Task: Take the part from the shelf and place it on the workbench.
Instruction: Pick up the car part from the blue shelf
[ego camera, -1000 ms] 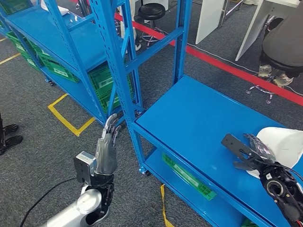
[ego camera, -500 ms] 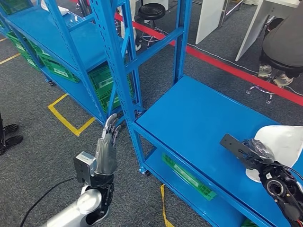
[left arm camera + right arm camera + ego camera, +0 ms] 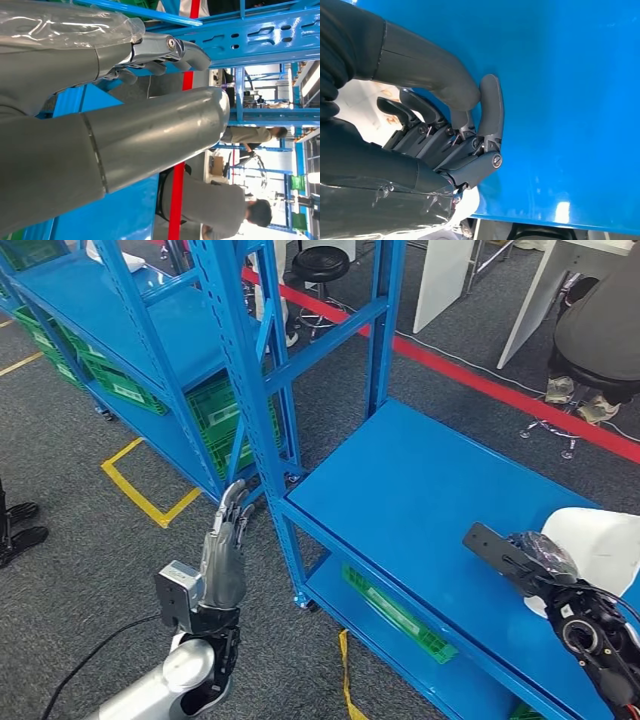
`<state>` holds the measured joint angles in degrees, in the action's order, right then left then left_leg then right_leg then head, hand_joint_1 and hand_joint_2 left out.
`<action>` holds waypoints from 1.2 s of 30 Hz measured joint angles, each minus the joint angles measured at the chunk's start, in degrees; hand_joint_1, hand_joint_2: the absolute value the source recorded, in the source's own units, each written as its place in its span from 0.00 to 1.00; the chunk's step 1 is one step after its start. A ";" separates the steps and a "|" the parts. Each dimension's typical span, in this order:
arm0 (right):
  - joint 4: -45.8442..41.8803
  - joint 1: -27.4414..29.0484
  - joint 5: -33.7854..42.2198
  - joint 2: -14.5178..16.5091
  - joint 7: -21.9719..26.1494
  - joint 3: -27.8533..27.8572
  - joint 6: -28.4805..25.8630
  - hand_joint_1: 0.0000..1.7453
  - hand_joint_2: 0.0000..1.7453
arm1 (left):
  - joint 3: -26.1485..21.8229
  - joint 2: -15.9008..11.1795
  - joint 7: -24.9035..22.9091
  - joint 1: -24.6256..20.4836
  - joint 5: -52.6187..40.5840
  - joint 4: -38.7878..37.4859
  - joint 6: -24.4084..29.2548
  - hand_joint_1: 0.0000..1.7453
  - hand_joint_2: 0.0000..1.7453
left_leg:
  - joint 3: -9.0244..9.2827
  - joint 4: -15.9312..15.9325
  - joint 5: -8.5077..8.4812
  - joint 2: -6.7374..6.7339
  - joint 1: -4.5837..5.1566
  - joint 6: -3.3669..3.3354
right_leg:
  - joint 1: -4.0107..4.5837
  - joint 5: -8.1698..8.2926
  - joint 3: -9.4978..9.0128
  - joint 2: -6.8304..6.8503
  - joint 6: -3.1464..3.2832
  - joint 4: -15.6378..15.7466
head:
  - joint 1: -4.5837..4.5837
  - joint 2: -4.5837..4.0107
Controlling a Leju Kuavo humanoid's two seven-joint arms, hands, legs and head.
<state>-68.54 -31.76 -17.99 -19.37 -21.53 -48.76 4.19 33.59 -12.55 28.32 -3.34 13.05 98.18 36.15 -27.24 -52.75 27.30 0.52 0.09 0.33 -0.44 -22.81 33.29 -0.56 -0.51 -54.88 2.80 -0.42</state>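
A white rounded part [image 3: 604, 545] lies at the right end of the blue shelf deck [image 3: 407, 490]. My right hand [image 3: 543, 558] sits at the part's left edge with its fingers curled in onto it. In the right wrist view that hand [image 3: 463, 145] is closed just above the blue deck [image 3: 565, 100], thumb meeting a finger, with the white part [image 3: 357, 112] showing behind the fingers. My left hand [image 3: 224, 560] is raised over the floor left of the shelf, fingers straight and apart, holding nothing. Its thumb [image 3: 151, 130] fills much of the left wrist view.
A blue upright post [image 3: 241, 370] stands between my hands. A second blue rack holding green crates [image 3: 219, 420] is at the left. A flat green crate [image 3: 400, 615] lies on the lower shelf. Yellow tape [image 3: 143, 495] marks the floor. A seated person [image 3: 604, 330] is at the far right.
The right hand's fingers, spread beside the part a second ago, have curled in at its edge and the hand has shifted slightly left. The left hand has not moved.
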 joint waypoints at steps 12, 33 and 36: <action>0.00 0.00 0.00 0.00 0.02 -0.02 -0.05 1.00 1.00 | -0.36 0.00 0.03 0.01 0.04 0.00 0.00 0.00 0.00 | 0.01 0.00 0.00 0.00 0.00 0.00 | 0.00 0.00 0.00 0.00 0.00 0.00 | 0.01 0.00; -3.00 0.92 -2.97 0.13 10.02 1.12 -12.12 0.00 1.00 | -0.52 0.01 1.48 0.27 0.38 0.00 0.00 0.00 0.00 | 0.06 -0.01 0.00 0.00 0.00 0.00 | 0.00 0.00 0.01 0.01 0.00 0.00 | 0.00 0.00; -6.70 3.24 -9.76 0.38 13.19 2.32 -19.87 0.00 1.00 | -0.52 0.05 1.90 0.29 0.41 -0.03 -0.02 0.00 0.00 | 0.06 0.00 0.00 0.01 0.00 0.00 | 0.01 -0.01 0.02 0.02 0.00 0.00 | 0.01 0.00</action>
<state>-75.24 -28.52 -27.75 -18.99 -8.34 -46.45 -15.69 33.07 -12.49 30.21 -3.05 13.46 98.15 36.13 -27.19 -52.75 27.30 0.52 0.08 0.33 -0.42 -22.82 33.31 -0.54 -0.51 -54.88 2.81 -0.42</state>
